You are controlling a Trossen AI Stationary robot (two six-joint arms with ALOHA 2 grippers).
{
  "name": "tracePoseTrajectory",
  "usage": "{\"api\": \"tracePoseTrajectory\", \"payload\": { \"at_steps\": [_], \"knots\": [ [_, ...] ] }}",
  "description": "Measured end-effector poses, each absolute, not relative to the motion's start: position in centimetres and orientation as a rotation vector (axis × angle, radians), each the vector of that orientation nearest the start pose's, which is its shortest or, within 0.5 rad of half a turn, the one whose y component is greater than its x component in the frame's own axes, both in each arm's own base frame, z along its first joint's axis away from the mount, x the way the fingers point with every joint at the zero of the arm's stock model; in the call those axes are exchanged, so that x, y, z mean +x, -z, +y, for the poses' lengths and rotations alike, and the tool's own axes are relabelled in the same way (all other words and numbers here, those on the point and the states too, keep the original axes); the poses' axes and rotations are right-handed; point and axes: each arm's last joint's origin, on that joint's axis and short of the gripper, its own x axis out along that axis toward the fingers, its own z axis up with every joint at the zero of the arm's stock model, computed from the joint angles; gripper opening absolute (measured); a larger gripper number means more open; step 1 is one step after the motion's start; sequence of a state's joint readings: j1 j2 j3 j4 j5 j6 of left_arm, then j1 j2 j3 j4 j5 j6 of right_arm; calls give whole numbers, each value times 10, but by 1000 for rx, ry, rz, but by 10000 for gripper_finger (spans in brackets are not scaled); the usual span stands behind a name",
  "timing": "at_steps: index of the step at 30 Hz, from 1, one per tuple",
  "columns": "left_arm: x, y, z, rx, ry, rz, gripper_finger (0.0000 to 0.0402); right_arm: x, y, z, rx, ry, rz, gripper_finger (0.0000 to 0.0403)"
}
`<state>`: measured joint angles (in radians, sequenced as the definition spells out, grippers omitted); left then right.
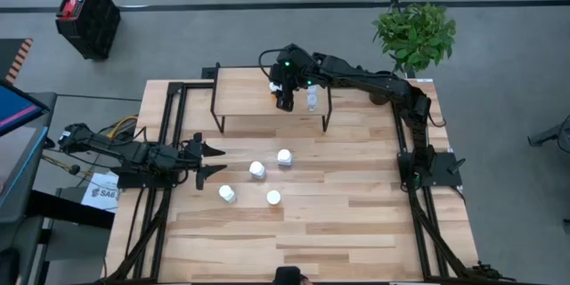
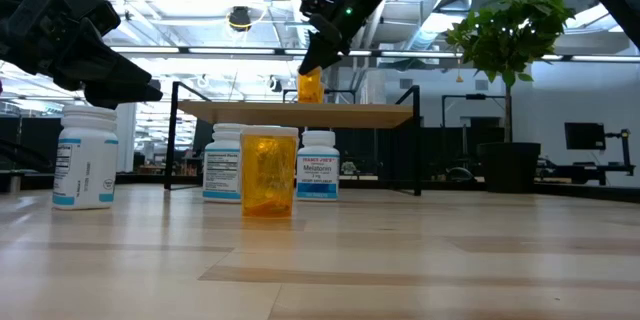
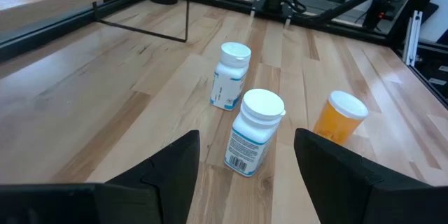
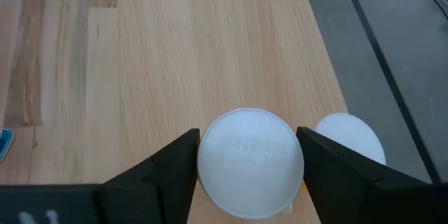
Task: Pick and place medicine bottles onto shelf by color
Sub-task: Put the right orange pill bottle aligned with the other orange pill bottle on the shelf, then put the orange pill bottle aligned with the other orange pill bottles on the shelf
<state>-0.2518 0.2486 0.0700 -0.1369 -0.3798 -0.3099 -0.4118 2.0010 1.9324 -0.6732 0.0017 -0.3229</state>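
Standing on the shelf (image 1: pixel 245 93), an orange bottle (image 2: pixel 311 87) is clasped at its white cap (image 4: pixel 250 162) between the fingers of the right gripper (image 1: pixel 285 98), with a second bottle (image 1: pixel 312 100) just beside it on the shelf top. The left gripper (image 1: pixel 212 161) is held with fingers parted and nothing between them, near four bottles (image 1: pixel 256 170) left standing on the table (image 1: pixel 356 223).
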Motion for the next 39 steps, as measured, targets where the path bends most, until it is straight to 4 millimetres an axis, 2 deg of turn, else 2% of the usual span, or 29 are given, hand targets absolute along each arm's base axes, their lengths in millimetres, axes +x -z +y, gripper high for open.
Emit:
{"api": "tracePoseTrajectory", "payload": {
  "at_steps": [11, 17, 23, 29, 33, 39],
  "knots": [
    [105, -155, -16, -212, -172, 277, 222, 411, -320, -182, -120, 287, 792, 260],
    [105, -154, -16, -211, -173, 278, 222, 410, -319, -180, -151, 353, 839, 298],
    [105, -154, -16, -211, -172, 278, 222, 415, -322, -174, -221, 347, 807, 323],
    [105, -154, -16, -211, -172, 278, 222, 422, -323, -159, -276, 305, 798, 323],
    [105, -154, -16, -210, -172, 278, 222, 426, -324, -146, -319, 337, 808, 318],
    [105, -154, -16, -210, -172, 278, 222, 417, -338, -120, -392, 343, 863, 311]
  ]
}}
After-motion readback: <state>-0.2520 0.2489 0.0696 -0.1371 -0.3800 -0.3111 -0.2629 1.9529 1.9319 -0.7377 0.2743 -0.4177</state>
